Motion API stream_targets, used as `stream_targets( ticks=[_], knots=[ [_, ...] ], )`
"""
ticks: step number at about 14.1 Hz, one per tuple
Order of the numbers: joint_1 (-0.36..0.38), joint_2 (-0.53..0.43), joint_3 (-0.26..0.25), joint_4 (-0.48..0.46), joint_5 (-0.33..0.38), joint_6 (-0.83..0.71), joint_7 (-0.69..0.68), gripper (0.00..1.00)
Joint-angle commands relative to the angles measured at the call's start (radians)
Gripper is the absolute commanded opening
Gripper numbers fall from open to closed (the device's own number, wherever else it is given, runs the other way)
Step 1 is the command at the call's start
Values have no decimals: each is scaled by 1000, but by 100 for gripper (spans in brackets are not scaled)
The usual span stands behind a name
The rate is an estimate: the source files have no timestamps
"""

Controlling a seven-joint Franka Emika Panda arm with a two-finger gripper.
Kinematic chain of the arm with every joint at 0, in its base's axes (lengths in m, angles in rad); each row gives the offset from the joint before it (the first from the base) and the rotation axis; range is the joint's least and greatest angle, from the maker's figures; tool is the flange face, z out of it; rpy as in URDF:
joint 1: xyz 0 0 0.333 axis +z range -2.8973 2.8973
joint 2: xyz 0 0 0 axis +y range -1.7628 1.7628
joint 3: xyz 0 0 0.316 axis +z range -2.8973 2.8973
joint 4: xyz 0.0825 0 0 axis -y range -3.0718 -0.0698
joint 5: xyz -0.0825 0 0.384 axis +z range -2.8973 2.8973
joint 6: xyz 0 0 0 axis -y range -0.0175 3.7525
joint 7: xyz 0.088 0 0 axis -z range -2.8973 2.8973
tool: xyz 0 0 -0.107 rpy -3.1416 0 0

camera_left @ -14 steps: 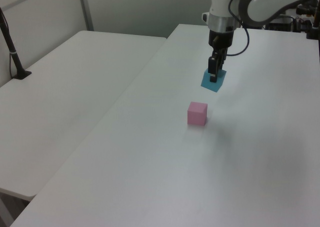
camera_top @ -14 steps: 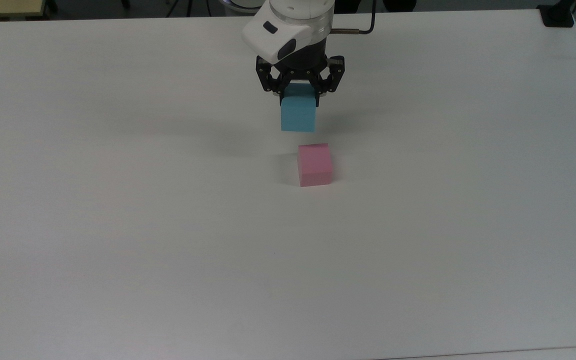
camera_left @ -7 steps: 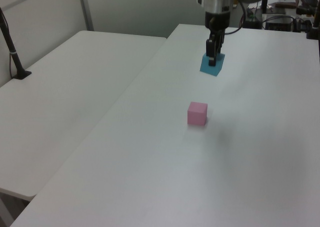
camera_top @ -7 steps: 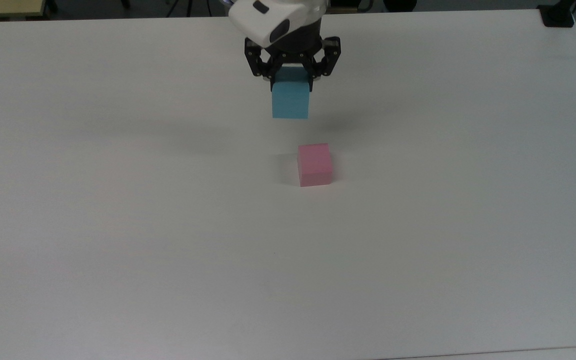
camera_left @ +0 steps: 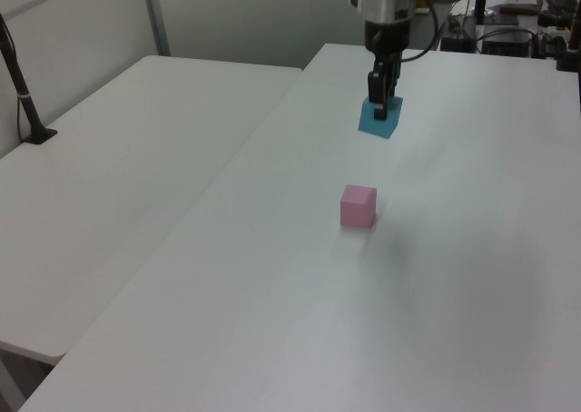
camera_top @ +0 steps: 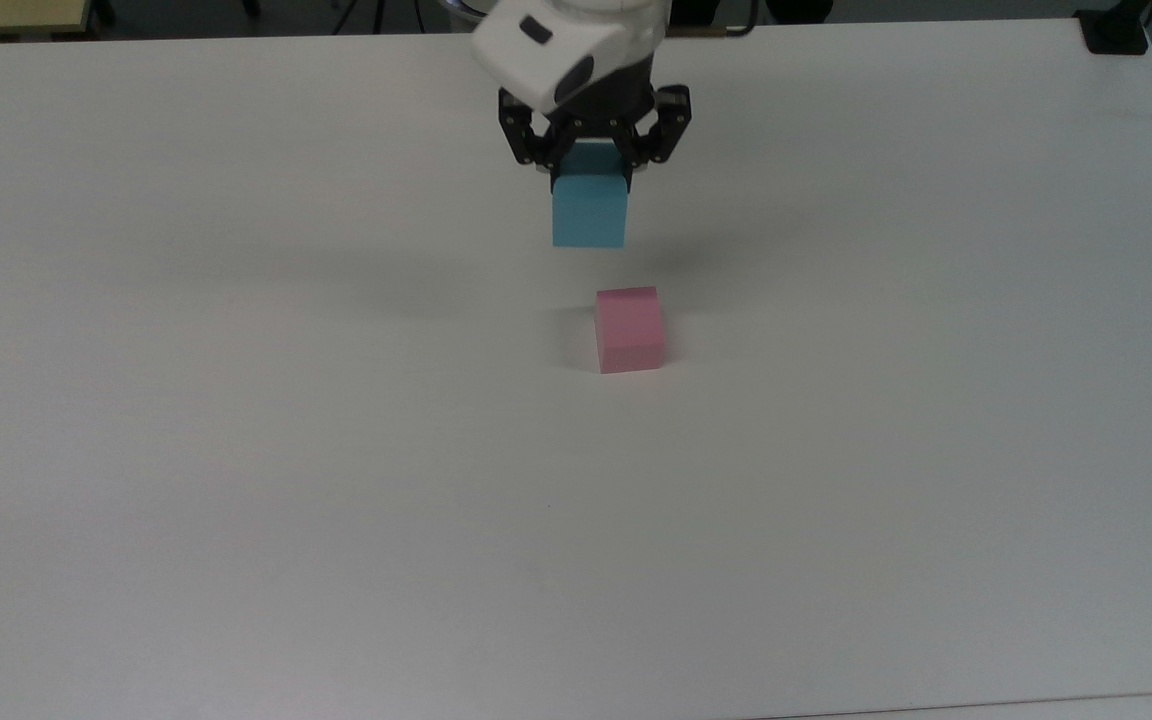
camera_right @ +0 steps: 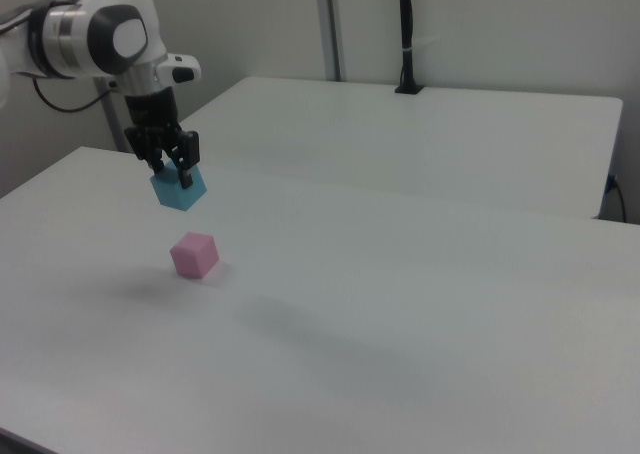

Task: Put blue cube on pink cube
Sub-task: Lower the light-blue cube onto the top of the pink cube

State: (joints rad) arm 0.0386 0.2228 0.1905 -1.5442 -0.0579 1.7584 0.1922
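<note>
Blue cube [camera_top: 590,213] hangs in the air, clamped between the fingers of the gripper [camera_top: 592,168], clear of the white table [camera_top: 236,450]. Pink cube [camera_top: 629,329] sits alone on the table, apart from the blue one; in the top view it lies below and slightly right of it. Arm [camera_right: 95,36] reaches in from the right view's left.

Blue cube [camera_top: 589,212]: upper part hidden behind the tool [camera_top: 593,170] fingers in the top view. Arm cut off by the top view's upper edge.
</note>
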Motion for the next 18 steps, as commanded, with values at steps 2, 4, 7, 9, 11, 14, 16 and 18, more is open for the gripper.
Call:
stream_targets(
  ticks=[2, 4, 7, 9, 11, 14, 16, 18],
  knots=[
    [38, 58, -2, 41, -20, -17, 56, 56],
    [49, 75, -3, 38, -20, -8, 58, 56],
    [56, 99, -3, 24, -37, 58, 96, 55],
    [84, 125, -3, 18, -68, 102, 162, 55],
    [90, 141, -3, -5, -92, 133, 182, 55],
    [92, 148, -3, -28, -99, 159, 188, 55],
    [93, 150, -3, -62, -112, 186, 190, 55],
    [93, 152, -3, -82, -125, 203, 190, 55]
  ],
)
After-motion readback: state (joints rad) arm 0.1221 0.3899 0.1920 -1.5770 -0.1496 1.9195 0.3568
